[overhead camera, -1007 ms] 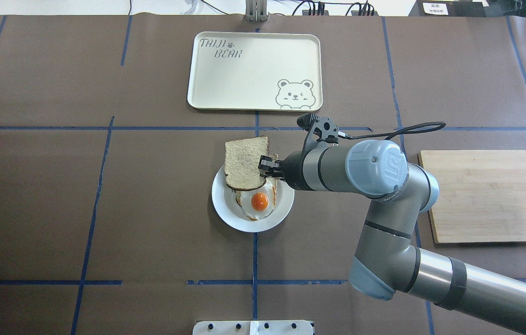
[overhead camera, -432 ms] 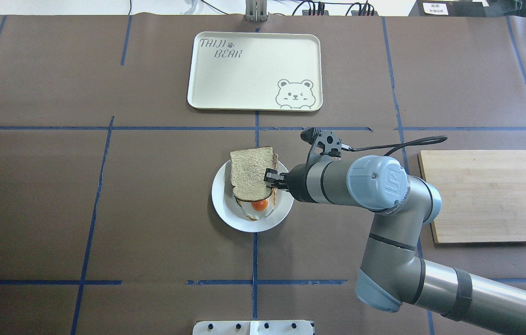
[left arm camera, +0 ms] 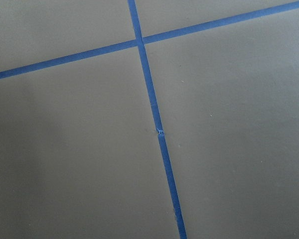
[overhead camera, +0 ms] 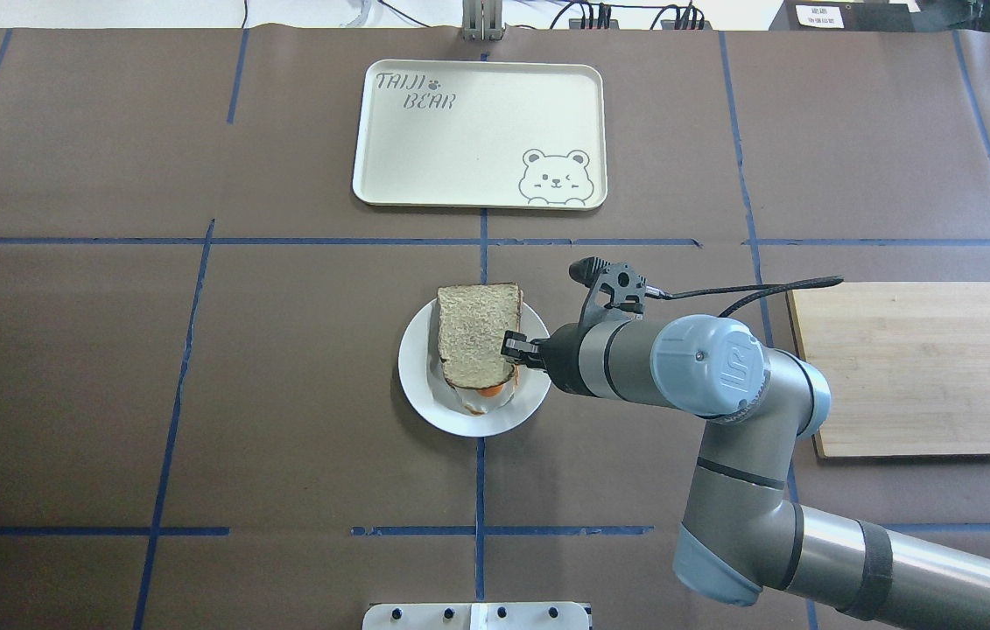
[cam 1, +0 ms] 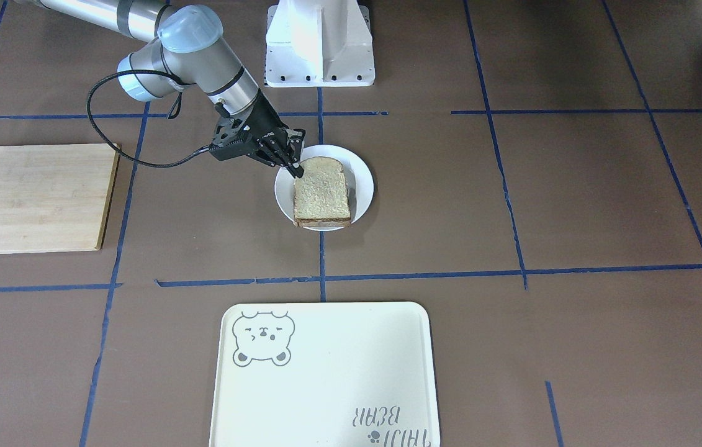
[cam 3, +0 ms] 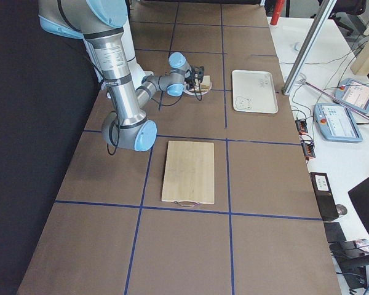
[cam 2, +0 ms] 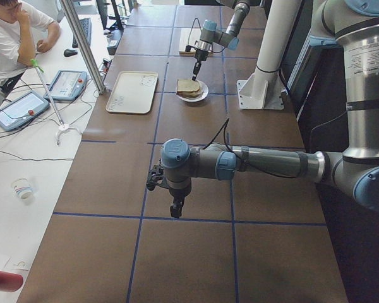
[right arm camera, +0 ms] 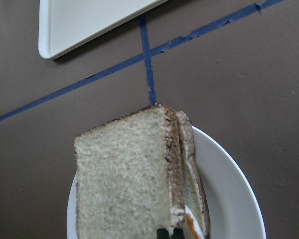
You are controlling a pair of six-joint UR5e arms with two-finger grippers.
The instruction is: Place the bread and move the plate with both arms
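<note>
The bread (overhead camera: 475, 332) lies over an egg-topped paler slice (overhead camera: 487, 395) on the white plate (overhead camera: 420, 394), near the table's middle. My right gripper (overhead camera: 509, 345) is shut on the bread's right edge, just above the plate. In the front-facing view the bread (cam 1: 321, 195) covers most of the plate (cam 1: 364, 180), with the gripper (cam 1: 296, 171) at its corner. The right wrist view shows the bread (right arm camera: 124, 179), the slice under it (right arm camera: 192, 169) and the plate (right arm camera: 229, 189). My left gripper (cam 2: 175, 211) hangs over bare table far from the plate; I cannot tell if it is open.
A cream bear tray (overhead camera: 477, 131) lies beyond the plate. A wooden board (overhead camera: 919, 367) lies to the plate's right, under my right arm's side. The white pedestal (cam 1: 319, 43) stands at the robot's edge. A person (cam 2: 12, 31) sits beyond the table.
My right gripper has carried the bread toward the robot and down over the plate. The bread now covers nearly all of the fried egg, which showed plainly before.
</note>
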